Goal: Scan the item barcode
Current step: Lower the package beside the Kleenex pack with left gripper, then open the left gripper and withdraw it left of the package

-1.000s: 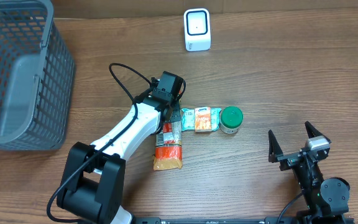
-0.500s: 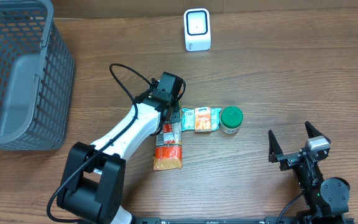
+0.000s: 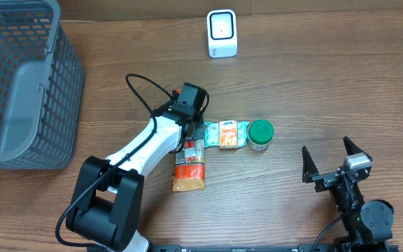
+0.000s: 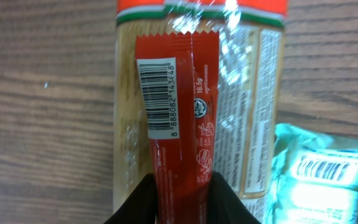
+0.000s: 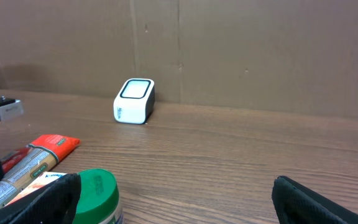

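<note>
Red sachet (image 4: 179, 124) is what I have in the left gripper (image 4: 182, 186): the jaws are narrow, and the black fingers (image 4: 135, 199) press on both long edges of its near end. It lies on top of a larger clear-and-orange pack (image 3: 189, 171), near the middle of the table. I cannot tell whether it is lifted off that pack. In the overhead view the gripper hides most of it.

To do this step well, I would hold the pinch low on the sachet, where it is now, so the fingers stay off the barcode (image 4: 157, 96). I would lift straight up so the pack beneath does not drag along. The foil looks thin, so a hard squeeze could buckle the printed face.

The sachet's long axis runs straight away from the fingers, parallel to the pack under it. Its crimped end points away from the gripper, and the barcode sits just below that end, facing up at the wrist camera. The white scanner (image 3: 222, 33) stands well apart at the far side.

My right gripper (image 3: 327, 155) is spread wide and empty.
</note>
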Tool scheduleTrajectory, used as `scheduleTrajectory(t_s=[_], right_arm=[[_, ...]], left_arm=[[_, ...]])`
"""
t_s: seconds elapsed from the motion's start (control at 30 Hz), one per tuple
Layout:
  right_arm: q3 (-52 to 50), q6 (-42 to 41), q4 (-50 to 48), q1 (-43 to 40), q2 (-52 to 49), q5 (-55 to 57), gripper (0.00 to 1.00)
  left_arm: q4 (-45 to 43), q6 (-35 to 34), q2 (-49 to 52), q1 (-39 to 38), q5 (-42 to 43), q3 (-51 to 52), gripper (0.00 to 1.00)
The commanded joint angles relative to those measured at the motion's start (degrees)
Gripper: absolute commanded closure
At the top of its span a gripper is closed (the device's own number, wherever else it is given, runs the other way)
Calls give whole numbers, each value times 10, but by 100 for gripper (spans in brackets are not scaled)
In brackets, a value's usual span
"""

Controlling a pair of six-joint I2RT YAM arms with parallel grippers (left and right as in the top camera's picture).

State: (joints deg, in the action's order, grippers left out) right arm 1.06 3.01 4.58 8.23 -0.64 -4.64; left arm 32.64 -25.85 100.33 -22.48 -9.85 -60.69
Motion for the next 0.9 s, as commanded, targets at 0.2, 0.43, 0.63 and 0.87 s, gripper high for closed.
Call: scheduleTrajectory(t_s=[0.2, 0.43, 0.63, 0.87], right_arm=[[-6, 3, -2, -5, 5, -2, 0], [-6, 3, -2, -5, 5, -2, 0], [-6, 3, -2, -5, 5, -2, 0], [-6, 3, -2, -5, 5, -2, 0]], left_arm=[[-16, 53, 9, 1, 5, 4, 75], [9, 53, 5, 1, 5, -11, 48], [61, 53, -20, 2, 2, -65, 38], [119, 53, -39, 65, 2, -122, 34]])
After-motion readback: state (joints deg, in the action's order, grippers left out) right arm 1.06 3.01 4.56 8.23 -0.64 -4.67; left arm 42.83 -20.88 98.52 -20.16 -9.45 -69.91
